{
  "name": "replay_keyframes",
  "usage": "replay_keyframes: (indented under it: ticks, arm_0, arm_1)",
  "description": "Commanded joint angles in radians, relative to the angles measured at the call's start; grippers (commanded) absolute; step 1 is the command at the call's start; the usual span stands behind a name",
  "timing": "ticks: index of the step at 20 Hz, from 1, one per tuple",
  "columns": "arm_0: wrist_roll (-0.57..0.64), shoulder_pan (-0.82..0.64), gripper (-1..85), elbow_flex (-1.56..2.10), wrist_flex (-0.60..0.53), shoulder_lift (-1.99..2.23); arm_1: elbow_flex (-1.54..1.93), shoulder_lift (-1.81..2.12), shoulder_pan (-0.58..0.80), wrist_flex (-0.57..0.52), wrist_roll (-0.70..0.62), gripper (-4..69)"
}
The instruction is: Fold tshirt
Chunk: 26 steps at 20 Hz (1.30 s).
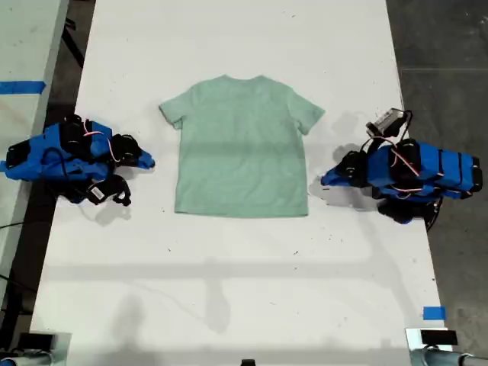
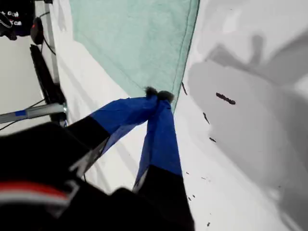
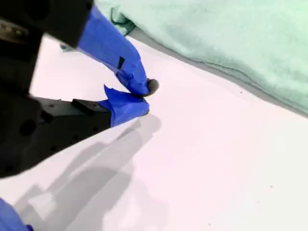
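The pale mint-green tshirt (image 1: 242,149) lies flat and spread out on the white table (image 1: 244,267), neck toward the exterior view's top. My first gripper (image 1: 149,162) rests shut on the table at the exterior view's left, a little apart from the shirt's side edge. In the first wrist view its tips (image 2: 159,95) line up with the tshirt's (image 2: 139,43) lower corner and hold nothing. My second gripper (image 1: 325,181) sits shut at the exterior view's right, just off the other side edge. The second wrist view shows its tips (image 3: 144,96) on bare table beside the tshirt (image 3: 231,33).
Both blue arms lie folded low on the table. A blue tape mark (image 1: 433,313) sits near the exterior view's bottom right corner. A second surface with blue tape (image 1: 23,86) stands beyond the table's edge at the exterior view's left. Dark floor (image 1: 442,46) borders the right.
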Motion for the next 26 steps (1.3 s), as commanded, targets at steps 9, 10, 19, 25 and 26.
replay_keyframes:
  ticks: [9, 10, 19, 25, 26]
  arm_0:
    - [0.06, -0.198, 0.1, -0.156, 0.098, -0.034]
    - [0.069, -0.206, 0.0, -0.192, 0.098, -0.052]
    - [0.325, -0.436, 0.0, -0.683, 0.087, -0.632]
    - [0.453, -0.535, 0.0, -0.945, 0.081, -0.98]
    - [0.474, -0.558, 0.0, -0.991, 0.084, -1.034]
  arm_1:
    - [-0.199, -0.015, 0.132, 0.138, -0.129, -1.5]
    - [-0.23, -0.043, 0.141, 0.14, -0.146, -1.5]
    - [-0.58, -0.454, 0.299, 0.137, -0.347, -1.6]
    - [-0.868, -0.842, 0.491, 0.11, -0.583, -1.4]
    - [-0.916, -0.904, 0.528, 0.106, -0.621, -0.8]
